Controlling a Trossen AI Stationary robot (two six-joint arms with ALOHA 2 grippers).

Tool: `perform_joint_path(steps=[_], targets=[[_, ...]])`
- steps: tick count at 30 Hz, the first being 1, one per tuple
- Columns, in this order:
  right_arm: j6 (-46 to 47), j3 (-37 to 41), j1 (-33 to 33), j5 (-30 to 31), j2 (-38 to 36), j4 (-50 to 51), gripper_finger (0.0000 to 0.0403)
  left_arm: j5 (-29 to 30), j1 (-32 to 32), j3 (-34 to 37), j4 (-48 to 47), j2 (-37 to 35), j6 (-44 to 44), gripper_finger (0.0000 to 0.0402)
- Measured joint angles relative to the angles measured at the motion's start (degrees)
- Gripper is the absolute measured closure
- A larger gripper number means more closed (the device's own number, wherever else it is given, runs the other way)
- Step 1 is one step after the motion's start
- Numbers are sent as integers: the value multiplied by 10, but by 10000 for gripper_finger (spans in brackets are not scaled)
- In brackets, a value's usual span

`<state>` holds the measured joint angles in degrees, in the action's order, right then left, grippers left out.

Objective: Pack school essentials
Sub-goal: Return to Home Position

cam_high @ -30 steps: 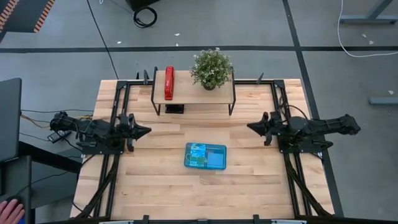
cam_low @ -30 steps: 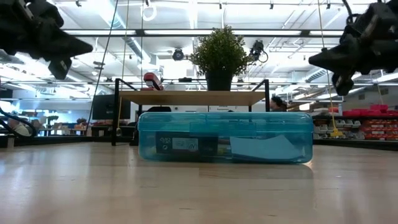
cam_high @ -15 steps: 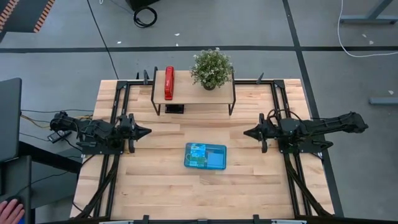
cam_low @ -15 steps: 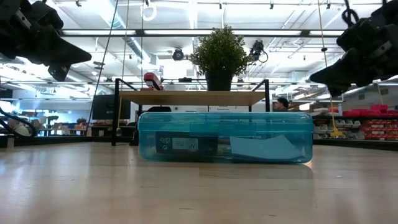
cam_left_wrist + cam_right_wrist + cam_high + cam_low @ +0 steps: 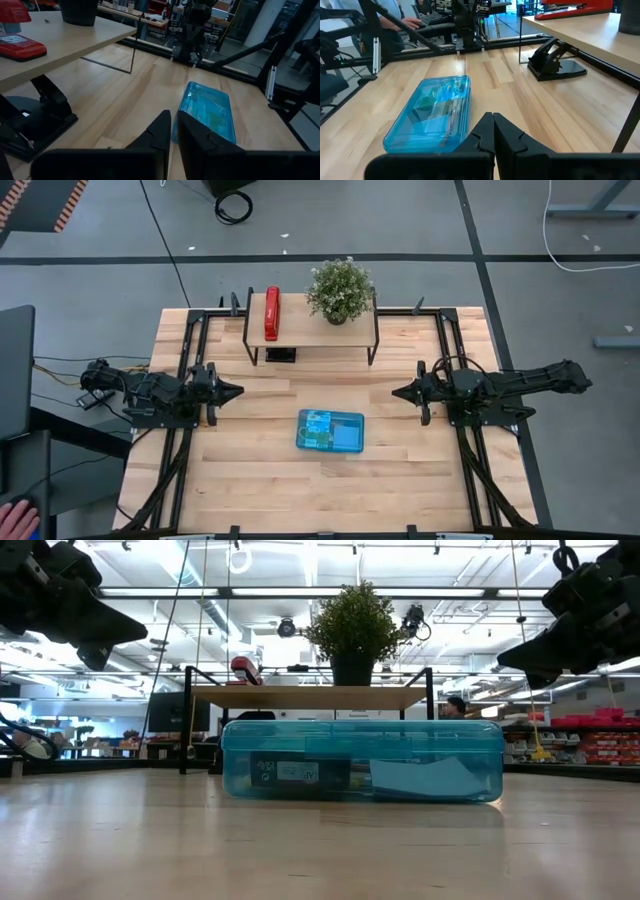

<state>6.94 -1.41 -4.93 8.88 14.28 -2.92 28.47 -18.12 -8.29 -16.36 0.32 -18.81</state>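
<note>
A translucent blue plastic case [image 5: 331,432] lies closed and flat on the table's middle; it also shows in the low view [image 5: 362,760], the left wrist view [image 5: 210,109] and the right wrist view [image 5: 434,112]. Through its lid I see a green-blue printed packet [image 5: 318,423] and other stationery inside, too faint to name. My left gripper [image 5: 238,390] hovers shut above the table, left of the case. My right gripper [image 5: 397,393] hovers shut, to the right of the case. Neither touches anything.
A wooden shelf [image 5: 312,332] on black legs stands at the far edge, carrying a red stapler [image 5: 271,313] and a potted plant [image 5: 340,290]. A black stand [image 5: 555,62] sits under the shelf. Bare tabletop surrounds the case. A person's hand [image 5: 15,520] shows beyond the table's near-left corner.
My right gripper has moved a little toward the table's left and near edge, closer to the case, and sits slightly lower in the low view. My left arm and the case have stayed still.
</note>
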Motion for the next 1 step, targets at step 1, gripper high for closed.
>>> perform_joint_path(steps=[1], targets=[[0,0,0,0,0,0,397,0,0,0,0,0,0,364]])
